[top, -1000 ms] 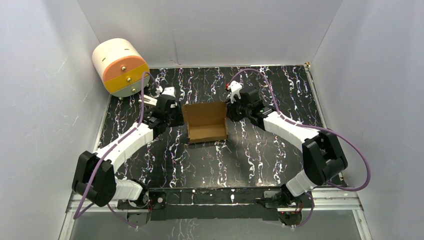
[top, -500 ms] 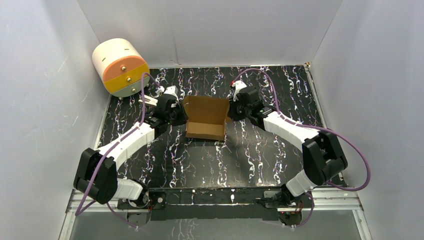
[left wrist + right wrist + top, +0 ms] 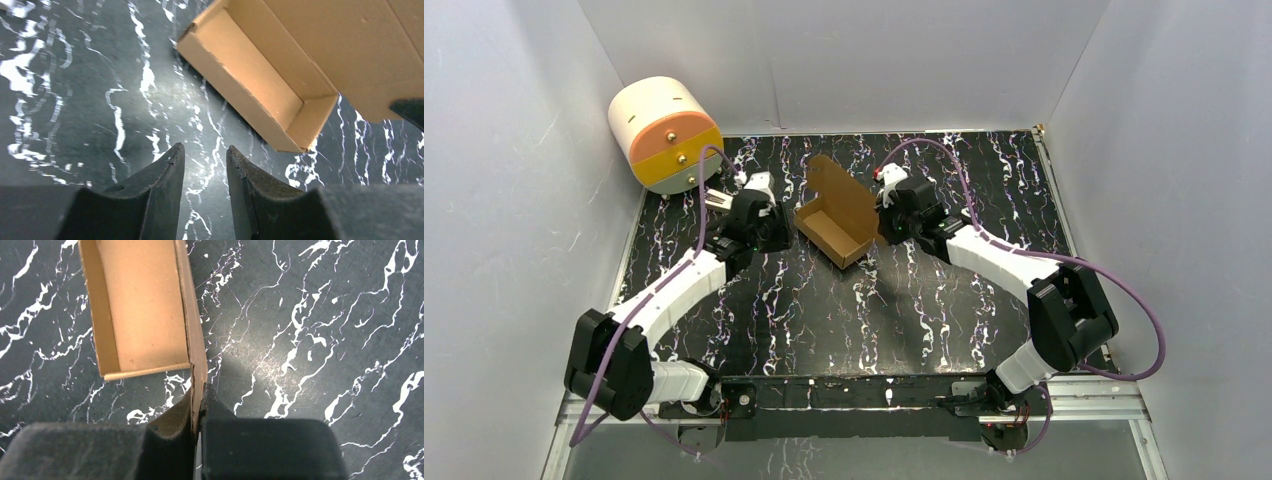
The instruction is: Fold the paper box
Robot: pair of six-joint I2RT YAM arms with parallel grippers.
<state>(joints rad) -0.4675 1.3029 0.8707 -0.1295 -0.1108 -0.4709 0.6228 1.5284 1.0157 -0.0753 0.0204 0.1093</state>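
Observation:
The paper box (image 3: 836,218) is plain brown cardboard, an open tray with its lid flap standing up, turned at an angle and held off the black marbled table. My right gripper (image 3: 879,222) is shut on the edge of its lid flap; the right wrist view shows the cardboard flap (image 3: 196,360) pinched between my fingertips. My left gripper (image 3: 786,232) is open and empty just left of the box, not touching it; in the left wrist view the box (image 3: 260,75) lies beyond my fingertips (image 3: 172,165).
The cream, orange and yellow cylindrical drawer unit (image 3: 664,133) stands at the back left corner. White walls close the table on three sides. The arm bases and a metal rail (image 3: 854,392) run along the near edge.
The box has been turned clockwise, from square to diagonal, held by the right gripper. The left gripper has let go of its left side and drawn slightly back.

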